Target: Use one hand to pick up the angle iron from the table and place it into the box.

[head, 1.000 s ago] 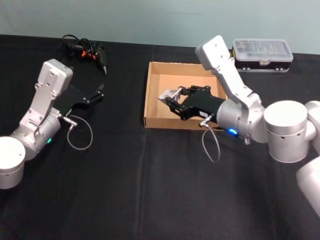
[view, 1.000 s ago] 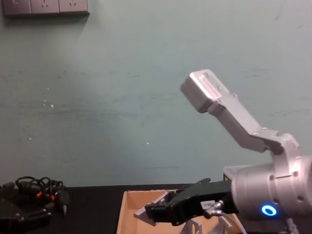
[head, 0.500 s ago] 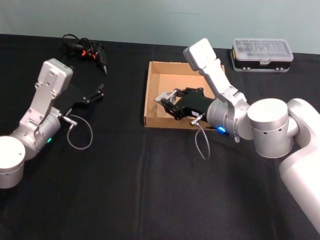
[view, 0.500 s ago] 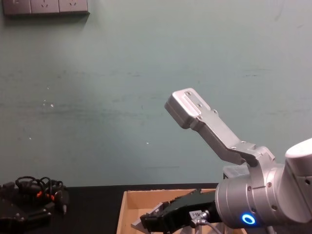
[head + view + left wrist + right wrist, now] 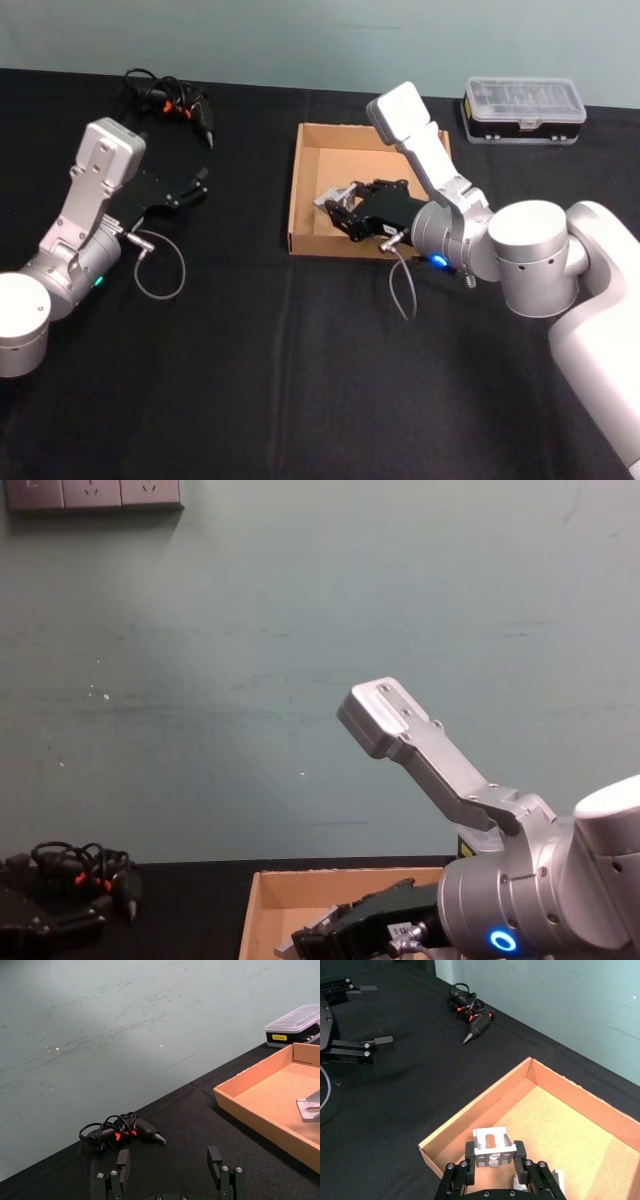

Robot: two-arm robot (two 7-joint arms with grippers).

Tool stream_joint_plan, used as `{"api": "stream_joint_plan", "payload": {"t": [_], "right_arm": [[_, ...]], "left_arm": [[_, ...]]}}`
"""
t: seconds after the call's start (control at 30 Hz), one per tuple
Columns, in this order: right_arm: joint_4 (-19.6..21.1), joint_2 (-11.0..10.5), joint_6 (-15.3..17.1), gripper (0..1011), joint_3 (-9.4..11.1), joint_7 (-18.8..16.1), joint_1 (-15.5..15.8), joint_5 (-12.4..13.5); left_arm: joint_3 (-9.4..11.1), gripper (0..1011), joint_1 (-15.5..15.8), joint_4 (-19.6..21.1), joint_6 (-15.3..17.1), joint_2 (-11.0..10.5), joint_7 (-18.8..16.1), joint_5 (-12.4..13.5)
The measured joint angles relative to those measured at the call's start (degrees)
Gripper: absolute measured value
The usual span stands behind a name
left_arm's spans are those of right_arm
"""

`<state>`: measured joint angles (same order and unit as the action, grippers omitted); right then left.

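Since 1 s ago the right arm's upper link had swung lower and toward the box's left side, carrying the angle iron [image 5: 493, 1147] w/ it; the silver bracket sat over the near-left part of the box [image 5: 305, 195], pinched between the right gripper [image 5: 340, 208] fingers [image 5: 469, 1153], which were clamped on its sides; whether the iron touched the box floor couldn't be told. A 2nd silver piece lay on the floor just beside the gripper in the right wrist view. From the left wrist cam the bracket's edge showed over the cardboard floor at approx 3 o'clock of that pic.

Box: shallow brown cardboard tray on the black table [image 5: 300, 380], mid-table; from its centre the gripper was at approx 7 o'clock in the head view. Clear-lidded plastic case [image 5: 523, 108] stood at about 2 o'clock from the box, apart from it. Cable tangle w/ orange bits [image 5: 170, 100] lay at about 10 o'clock, well apart.

Left gripper [image 5: 195, 185] hung idle on the table's left side, fingers spread apart, holding nothing; well apart from the box.
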<state>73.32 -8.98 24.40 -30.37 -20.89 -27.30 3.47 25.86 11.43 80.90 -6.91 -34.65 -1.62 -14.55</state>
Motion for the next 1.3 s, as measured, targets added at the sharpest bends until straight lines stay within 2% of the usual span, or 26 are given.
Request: {"api": "stream_joint_plan", "payload": {"t": [0.93,1.0,1.23,1.3], "right_arm": [[-0.34,1.64,2.22,459,2.33,0.32,1.15,-2.48],[-0.37,1.66,2.24,486,2.38,0.28,1.17,-2.56],[-0.72,1.69,2.24,719,2.30,-0.32,0.90,-3.12],[-0.78,1.71,2.22,756,2.28,-0.38,0.89,-3.26]], "left_arm": [[0.00,1011,0.00,0.00,0.00,0.00,0.00,0.00],[0.00,1011,0.00,0.00,0.00,0.00,0.00,0.00],[0.00,1011,0.00,0.00,0.00,0.00,0.00,0.00],[0.00,1011,0.00,0.00,0.00,0.00,0.00,0.00]]}}
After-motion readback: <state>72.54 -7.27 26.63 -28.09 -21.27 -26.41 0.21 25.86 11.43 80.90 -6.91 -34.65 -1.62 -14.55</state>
